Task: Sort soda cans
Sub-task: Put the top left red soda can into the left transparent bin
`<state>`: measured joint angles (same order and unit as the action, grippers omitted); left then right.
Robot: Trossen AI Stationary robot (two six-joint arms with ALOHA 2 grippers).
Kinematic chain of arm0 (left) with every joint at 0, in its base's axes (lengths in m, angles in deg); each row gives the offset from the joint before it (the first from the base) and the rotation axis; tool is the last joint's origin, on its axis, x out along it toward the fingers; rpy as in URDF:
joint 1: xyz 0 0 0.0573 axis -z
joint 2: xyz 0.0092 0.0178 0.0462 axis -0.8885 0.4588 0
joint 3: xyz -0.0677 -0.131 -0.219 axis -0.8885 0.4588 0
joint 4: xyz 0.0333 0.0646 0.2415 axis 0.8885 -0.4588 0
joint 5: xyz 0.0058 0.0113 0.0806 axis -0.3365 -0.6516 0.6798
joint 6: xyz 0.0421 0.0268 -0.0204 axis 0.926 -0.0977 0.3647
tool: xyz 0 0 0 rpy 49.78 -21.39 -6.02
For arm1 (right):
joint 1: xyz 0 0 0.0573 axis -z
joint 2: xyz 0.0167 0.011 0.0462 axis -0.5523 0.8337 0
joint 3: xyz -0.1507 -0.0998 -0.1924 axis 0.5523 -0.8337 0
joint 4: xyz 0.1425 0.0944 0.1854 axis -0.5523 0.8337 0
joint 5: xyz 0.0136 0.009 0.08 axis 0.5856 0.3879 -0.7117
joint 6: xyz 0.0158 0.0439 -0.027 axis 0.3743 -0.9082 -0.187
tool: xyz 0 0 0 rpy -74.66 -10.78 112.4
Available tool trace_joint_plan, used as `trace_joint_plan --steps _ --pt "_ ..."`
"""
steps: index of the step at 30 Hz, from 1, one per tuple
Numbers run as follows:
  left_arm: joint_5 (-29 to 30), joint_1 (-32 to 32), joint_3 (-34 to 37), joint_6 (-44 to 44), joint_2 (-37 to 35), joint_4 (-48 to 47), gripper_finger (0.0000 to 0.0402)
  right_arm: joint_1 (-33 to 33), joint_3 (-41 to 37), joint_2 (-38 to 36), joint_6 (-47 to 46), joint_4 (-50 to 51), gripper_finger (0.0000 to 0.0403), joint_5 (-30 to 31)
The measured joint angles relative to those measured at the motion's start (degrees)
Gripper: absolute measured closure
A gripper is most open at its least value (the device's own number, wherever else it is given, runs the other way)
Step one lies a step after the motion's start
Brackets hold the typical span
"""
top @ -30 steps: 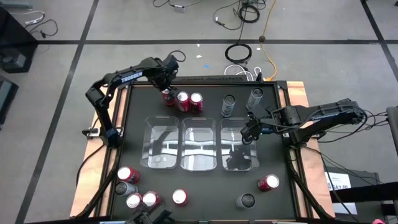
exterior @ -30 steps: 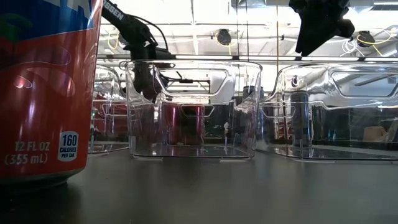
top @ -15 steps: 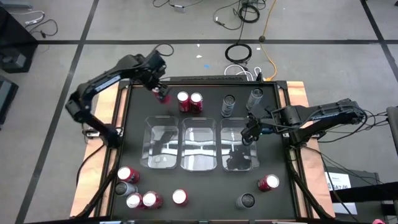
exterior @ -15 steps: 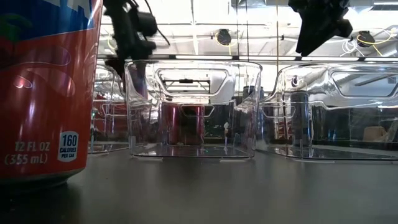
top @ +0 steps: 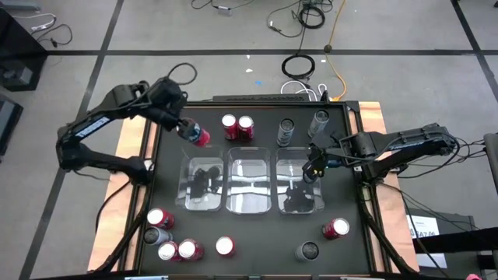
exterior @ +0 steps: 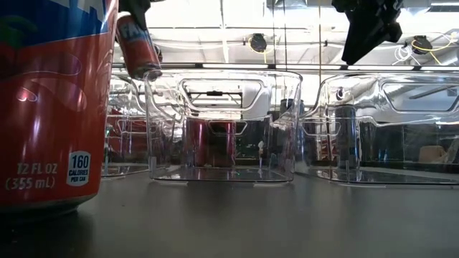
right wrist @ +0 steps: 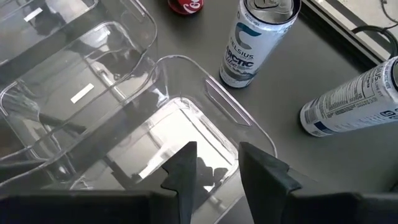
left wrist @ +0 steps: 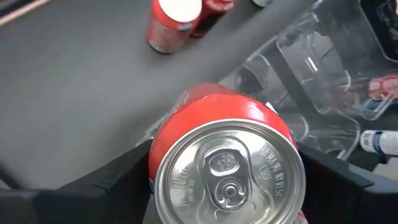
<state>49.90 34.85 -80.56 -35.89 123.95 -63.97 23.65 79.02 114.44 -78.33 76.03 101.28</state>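
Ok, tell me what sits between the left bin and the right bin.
The middle clear bin sits between the left bin and the right bin, all three side by side and holding no cans; the high view shows it.

I hold a red can (left wrist: 224, 155) in my left pincer (left wrist: 227, 186), its silver top facing me. Past it are a clear bin (left wrist: 323, 81) and another red can (left wrist: 171, 22) on the dark table (left wrist: 74, 93).

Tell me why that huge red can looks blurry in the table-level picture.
In the low view, that red can stands right by the lens, so it looms and its edge softens; bright ceiling lights glare through the clear bins. In the left wrist view, the held can is sharp.
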Motion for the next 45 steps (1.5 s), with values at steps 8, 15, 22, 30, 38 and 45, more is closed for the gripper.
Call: trace_joint_plan --steps 8,15,22,30,38,45 --pt "7.53 11.65 0.0 -11.43 0.23 -0.03 0.0075 0.0 0.0 0.0 1.05 0.0 0.0293 0.0" --pt "14.44 18.88 2.76 -18.68 1.63 -2.5 0.0075 0.0 0.0 0.0 1.28 -0.01 0.0293 0.0" --pt "14.77 20.07 11.86 -21.35 1.74 0.06 0.0075 0.0 0.0 0.0 1.51 -0.02 0.0293 0.0" --pt "13.07 19.28 22.07 -20.98 1.71 7.57 0.0075 0.0 0.0 0.0 1.49 -0.34 0.0293 0.0" --pt "11.86 18.41 29.06 -19.52 1.76 13.06 0.0075 0.0 0.0 0.0 1.46 -1.97 0.0293 0.02" --pt "13.3 18.41 33.21 -19.82 1.75 15.64 0.0075 0.0 0.0 0.0 1.44 -3.5 0.0293 0.04"
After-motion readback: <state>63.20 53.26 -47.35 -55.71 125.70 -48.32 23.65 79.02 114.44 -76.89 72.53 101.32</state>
